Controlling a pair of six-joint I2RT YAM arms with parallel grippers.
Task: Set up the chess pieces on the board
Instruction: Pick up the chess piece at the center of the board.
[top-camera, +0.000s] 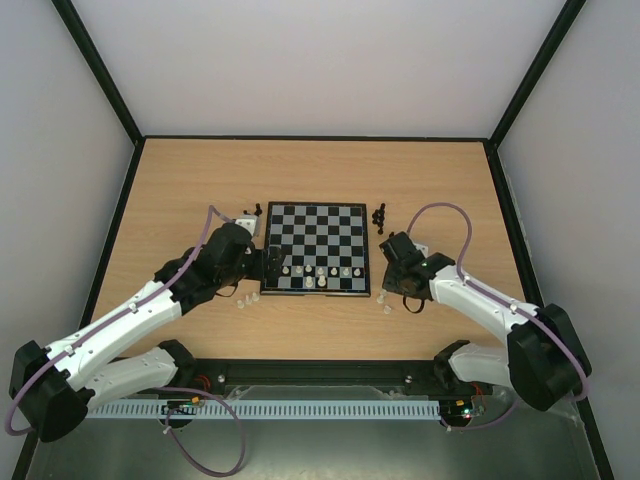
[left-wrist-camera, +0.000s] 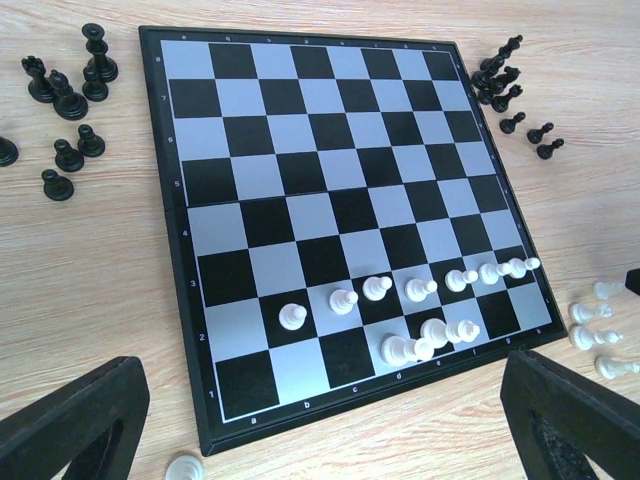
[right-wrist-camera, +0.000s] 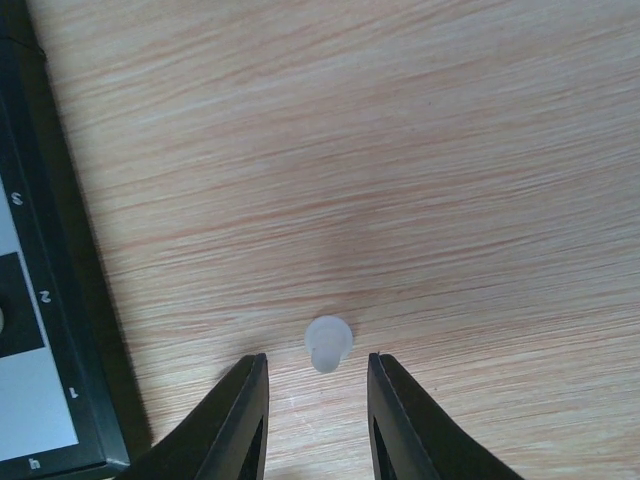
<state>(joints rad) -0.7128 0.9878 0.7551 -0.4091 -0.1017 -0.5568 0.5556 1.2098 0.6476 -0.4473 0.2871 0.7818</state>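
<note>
The board (top-camera: 315, 225) lies mid-table. Several pale chess pieces (left-wrist-camera: 377, 288) stand in a row on its near ranks, with two more (left-wrist-camera: 432, 333) in front of them. Black pieces stand off the board in clusters at its far left (left-wrist-camera: 68, 100) and far right (left-wrist-camera: 497, 80). My left gripper (left-wrist-camera: 320, 445) is open wide and empty, hovering over the board's near-left corner (top-camera: 270, 262). My right gripper (right-wrist-camera: 317, 368) is open, low over the table right of the board (top-camera: 390, 290). A pale pawn (right-wrist-camera: 328, 343) stands just ahead of its fingertips, between their lines, untouched.
Loose pale pieces lie on the wood near the board's front-right corner (left-wrist-camera: 592, 335) and three at the front-left corner (left-wrist-camera: 184, 467). The board's black rim (right-wrist-camera: 60, 250) runs along the left of the right wrist view. Black-framed walls enclose the table (top-camera: 120, 200).
</note>
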